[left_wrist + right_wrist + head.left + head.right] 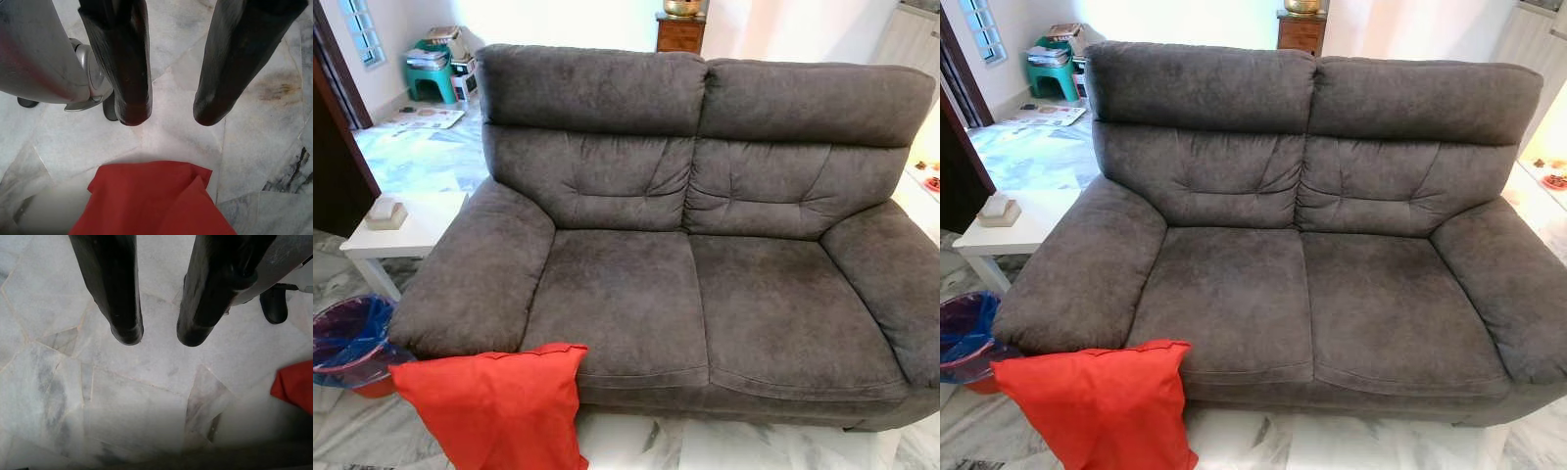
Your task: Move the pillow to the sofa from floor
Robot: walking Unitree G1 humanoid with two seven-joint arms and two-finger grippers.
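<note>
A red pillow (pixel 499 406) stands on the marble floor, leaning against the front of the grey two-seat sofa (pixel 705 294) below its left armrest. In the left wrist view my left gripper (pixel 168 115) hangs open above the floor, the red pillow (pixel 151 200) a little beyond its fingertips. In the right wrist view my right gripper (pixel 159 338) is open over bare marble, with a corner of the pillow (pixel 296 384) off to one side. Both sofa seats are bare.
A white side table (pixel 406 230) with a small box stands left of the sofa. A bin with a blue liner (pixel 352 343) sits by the left armrest. A green stool (pixel 431 73) and a wooden cabinet (pixel 680 34) stand behind the sofa.
</note>
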